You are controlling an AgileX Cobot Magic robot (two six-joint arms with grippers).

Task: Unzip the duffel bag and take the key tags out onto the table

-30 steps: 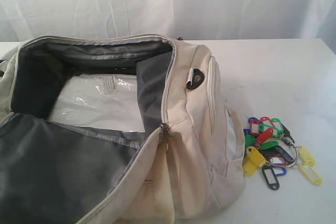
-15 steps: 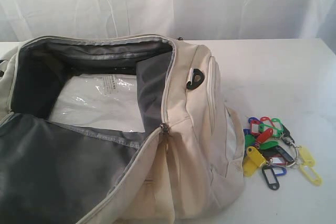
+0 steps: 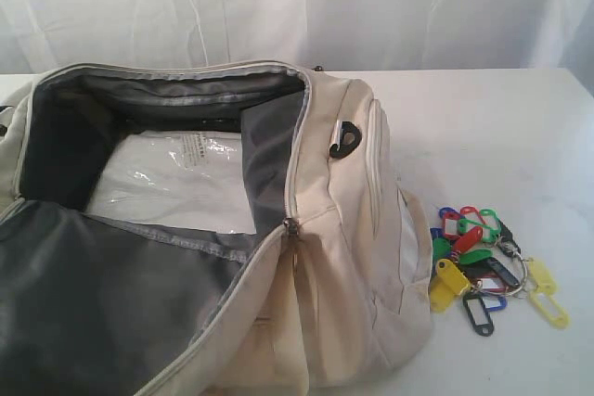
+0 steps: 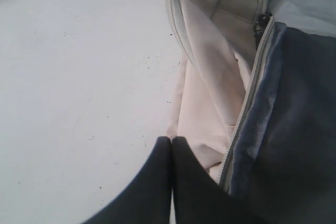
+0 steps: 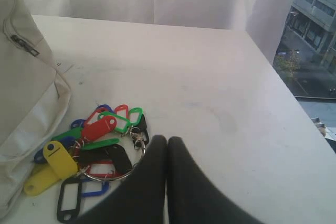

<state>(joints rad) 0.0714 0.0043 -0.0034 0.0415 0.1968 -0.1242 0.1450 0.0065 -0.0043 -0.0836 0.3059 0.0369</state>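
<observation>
The bunch of small plastic key tags [image 3: 487, 266], red, green, blue, yellow and black on metal rings, lies at the near right of the broad white table [image 3: 492, 136]. It sits just beside the right end of the large cream fabric duffel bag [image 3: 343, 257]. Whether the nearest yellow tag touches the bag's side I cannot tell.

The right arm's jaws are pressed together with nothing between them, and their tips are well above the bunch's big metal ring. The left arm's jaws are almost closed, well above the table beside the bag's cream edge where the zip track runs along the grey lining.

With the tags out on the table and the bag open, the task looks done, so I judge the step in hand to be a clean retreat.
- **Right arm:** it is best kept high as it draws back, so the closed tips cannot hook the ring and drag the bunch towards the table's edge.
- **Left arm:** it should first move away from the zip tape and the loose lining, both of which could snag, and then lift.
- **Both arms:** keeping the jaws closed or nearly so gives them the least to catch on.

Farther in, the dark metal zip slider [image 3: 290, 226] sits at the right end of the gaping main opening, and the grey lining flap is folded towards the near left. Inside the bag lies a white packet in clear plastic wrap [image 3: 176, 183]. On the bag's far right shoulder sits a dark D-ring [image 3: 347, 139]. Behind everything hangs a white curtain [image 3: 278, 6].
</observation>
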